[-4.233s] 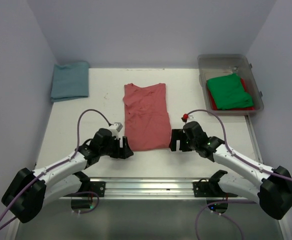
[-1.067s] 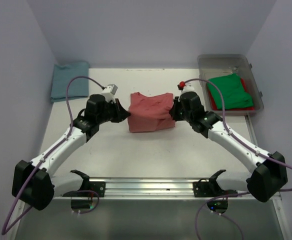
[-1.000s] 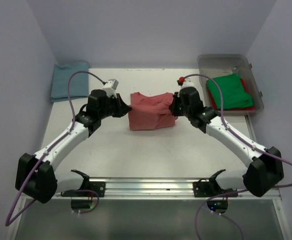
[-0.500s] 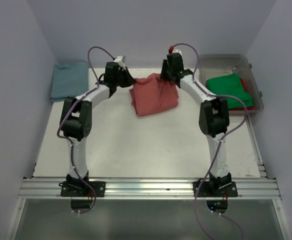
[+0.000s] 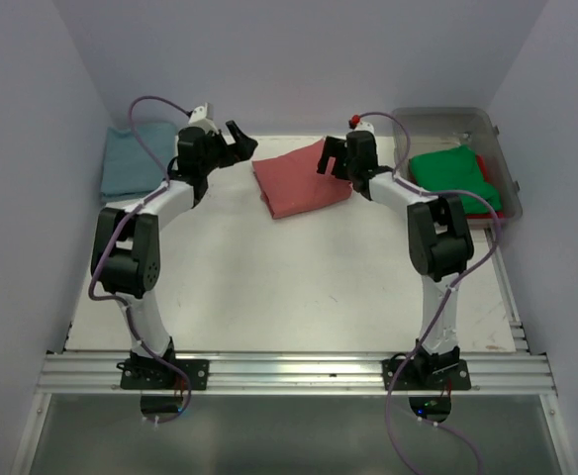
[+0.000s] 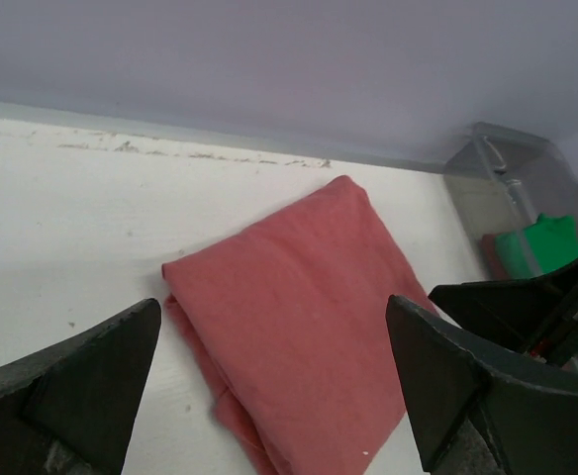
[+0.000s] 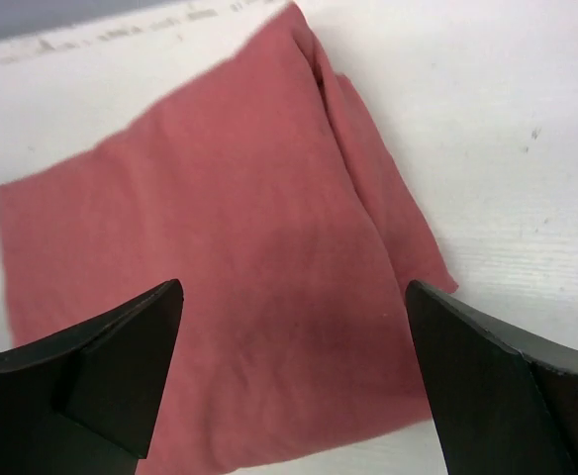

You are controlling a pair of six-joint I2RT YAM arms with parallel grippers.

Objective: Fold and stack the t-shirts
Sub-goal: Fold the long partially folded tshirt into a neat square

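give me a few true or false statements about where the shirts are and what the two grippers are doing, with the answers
1. The salmon shirt lies folded on the table. True.
2. The left gripper is clamped on the salmon shirt. False: it is open and holds nothing.
3. The green shirt is inside the clear bin. True.
4. The teal shirt is stacked on the salmon shirt. False: it lies apart, at the far left corner.
5. The right gripper is open beside the salmon shirt. True.
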